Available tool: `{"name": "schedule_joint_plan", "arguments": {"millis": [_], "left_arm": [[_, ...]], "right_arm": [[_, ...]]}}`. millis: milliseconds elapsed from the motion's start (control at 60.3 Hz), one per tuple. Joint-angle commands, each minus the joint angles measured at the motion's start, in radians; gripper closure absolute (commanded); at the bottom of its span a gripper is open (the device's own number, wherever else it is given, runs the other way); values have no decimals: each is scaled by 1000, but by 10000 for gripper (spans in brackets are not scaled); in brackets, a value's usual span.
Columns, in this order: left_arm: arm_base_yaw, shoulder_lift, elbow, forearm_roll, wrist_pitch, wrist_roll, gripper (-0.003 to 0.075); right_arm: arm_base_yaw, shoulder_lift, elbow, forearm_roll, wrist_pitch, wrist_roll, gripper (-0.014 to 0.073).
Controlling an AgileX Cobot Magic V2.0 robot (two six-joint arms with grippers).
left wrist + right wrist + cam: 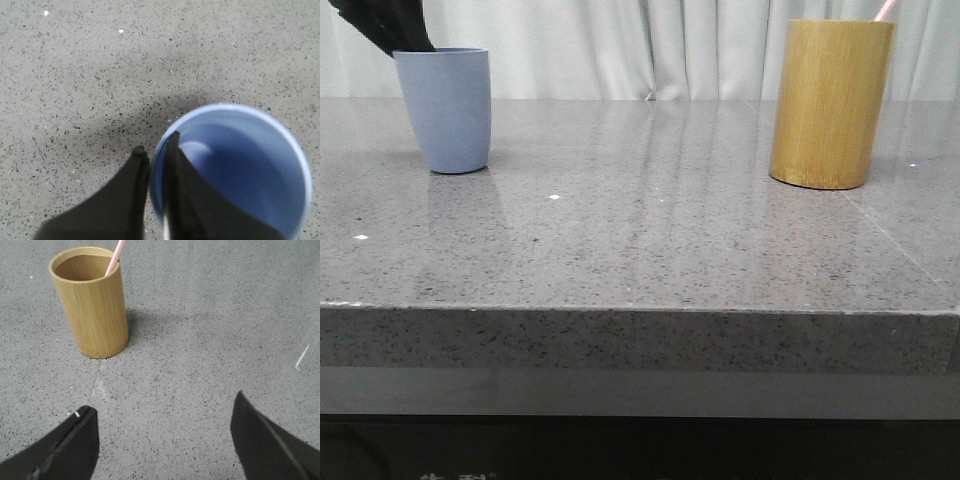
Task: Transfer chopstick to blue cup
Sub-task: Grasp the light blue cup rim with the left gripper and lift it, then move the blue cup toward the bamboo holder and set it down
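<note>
The blue cup (448,110) stands at the far left of the table and looks empty inside in the left wrist view (240,170). My left gripper (157,142) is nearly shut across the cup's rim, one finger inside and one outside; in the front view (410,40) it reaches down to the rim. One pale pink chopstick (118,251) leans in the bamboo cylinder (95,305); only its tip (886,9) shows in the front view. My right gripper (164,401) is wide open and empty above the table, near side of the cylinder.
The bamboo cylinder (830,105) stands at the far right of the grey speckled stone table (640,240). A white curtain (640,45) hangs behind the table. The table's front edge (640,312) is close to the camera.
</note>
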Motion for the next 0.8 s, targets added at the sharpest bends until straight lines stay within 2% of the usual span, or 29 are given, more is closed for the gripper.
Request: {"name": "schedule_joint_plan", "arguments": {"millis": [0, 182, 431, 613, 779], "left_arm": [[-5, -52, -49, -5, -34, 0, 739], [-33, -52, -115, -12, 6, 0, 739], [-152, -52, -208, -32, 6, 4, 739], [-246, -27, -215, -37, -1, 21, 739], [-291, 14, -216, -38, -27, 21, 739]], "right_arm": [[-1, 9, -26, 0, -66, -10, 33], [-1, 9, -26, 0, -66, -10, 33], [-1, 9, -26, 0, -66, -10, 33], [-1, 9, -26, 0, -66, -10, 33], [-1, 9, -26, 0, -66, -10, 33]]}}
